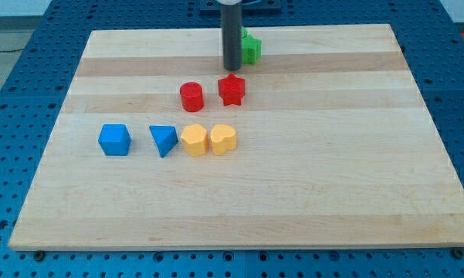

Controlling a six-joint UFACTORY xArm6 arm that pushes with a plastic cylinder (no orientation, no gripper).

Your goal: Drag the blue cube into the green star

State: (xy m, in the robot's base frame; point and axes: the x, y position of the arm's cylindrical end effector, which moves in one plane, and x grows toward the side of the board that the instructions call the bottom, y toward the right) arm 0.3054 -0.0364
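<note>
The blue cube (114,140) sits at the view's left of the wooden board. The green star (251,49) is near the view's top centre, partly hidden behind the dark rod. My tip (232,68) rests on the board just left of and below the green star, and just above the red star (232,89). The tip is far from the blue cube, up and to its right.
A red cylinder (191,96) lies left of the red star. A blue triangular block (164,140), a yellow hexagon-like block (194,140) and a yellow heart-like block (222,139) line up right of the blue cube. The wooden board (332,177) lies on a blue perforated table.
</note>
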